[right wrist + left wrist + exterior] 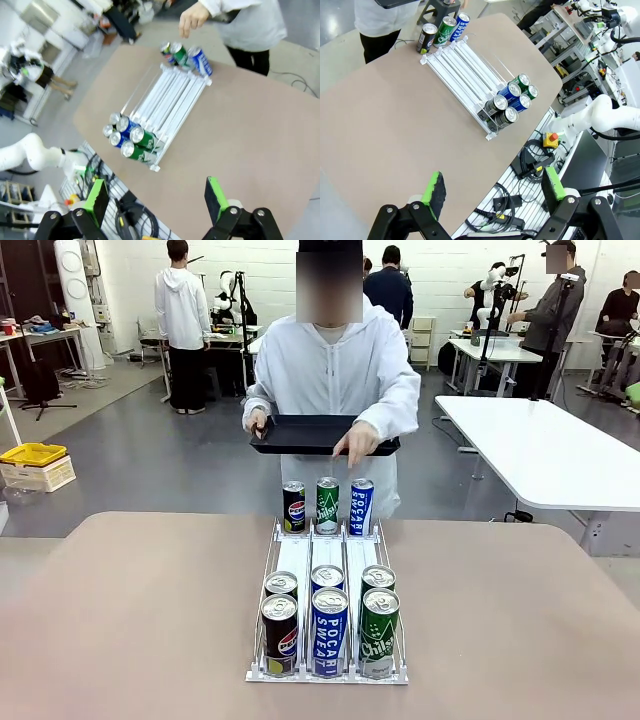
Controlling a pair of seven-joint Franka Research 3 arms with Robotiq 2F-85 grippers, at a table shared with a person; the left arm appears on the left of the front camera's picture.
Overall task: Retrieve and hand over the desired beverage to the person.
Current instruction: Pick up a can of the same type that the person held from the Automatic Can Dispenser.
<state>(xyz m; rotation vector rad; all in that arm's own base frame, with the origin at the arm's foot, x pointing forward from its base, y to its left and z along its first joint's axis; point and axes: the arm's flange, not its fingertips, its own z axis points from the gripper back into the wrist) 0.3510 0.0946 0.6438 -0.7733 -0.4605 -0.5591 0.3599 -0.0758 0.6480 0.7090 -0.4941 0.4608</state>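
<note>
With left fingers [434, 194] and right fingers [215, 197] spread wide and empty, the green can (apparently the pick, below the person's hand [355, 445]) stands well beyond them, just beside the blue can, which a reach might topple.

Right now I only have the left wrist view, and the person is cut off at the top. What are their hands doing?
Observer: One hand holds a flat black tray; the other hand points down over the far row, roughly above the green Chilsung can.
Operator: Is the other arm carrying anything?
Observer: No. The right gripper is open and empty, high over the table on the robot's side.
Operator: What brands fill the near lanes?
Observer: Pepsi on the left, Pocari Sweat in the middle, Chilsung on the right, two cans each.
</note>
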